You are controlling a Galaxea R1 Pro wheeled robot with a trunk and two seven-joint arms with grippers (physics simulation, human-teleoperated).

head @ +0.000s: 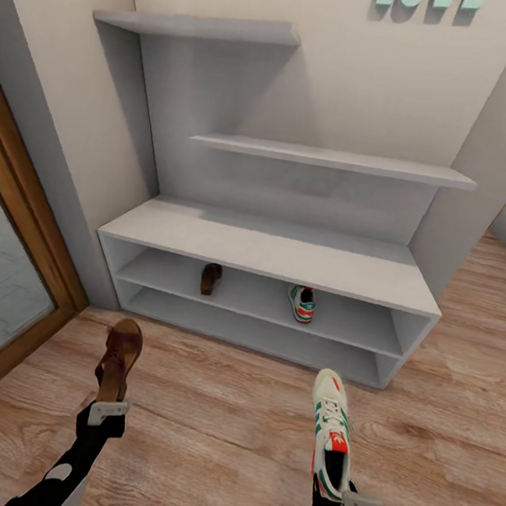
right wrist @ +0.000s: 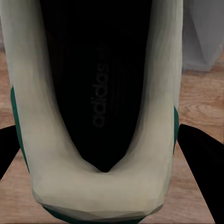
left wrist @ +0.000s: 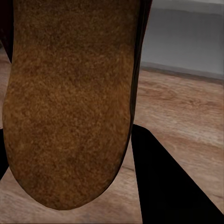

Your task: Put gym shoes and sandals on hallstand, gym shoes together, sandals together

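Here, the robot faces the rack with one shoe in each arm.

Left gripper (head: 108,409): it holds a sandal (head: 119,359) by the heel end, jaws closed on it; the toe points toward the rack. In the left wrist view the brown sole (left wrist: 70,102) is close to the camera, with a dark finger (left wrist: 172,186) beside it.

Right gripper (head: 350,501): it holds a gym shoe (head: 332,431) by the heel, jaws closed on it; the toe points toward the rack. In the right wrist view the dark opening of the shoe (right wrist: 100,84) lies between the two black fingers (right wrist: 200,158).

Hallstand (head: 285,249): white, low and wide, against the wall, just ahead of both held shoes. Its flat top is bare.

Upper open shelf: a second sandal (head: 211,278) stands toward the left, and a second gym shoe (head: 303,303) toward the right, well apart from each other.

Corridor floor (head: 225,430): light wood planks under both arms.

Wall shelves (head: 334,160): two grey boards above the rack.
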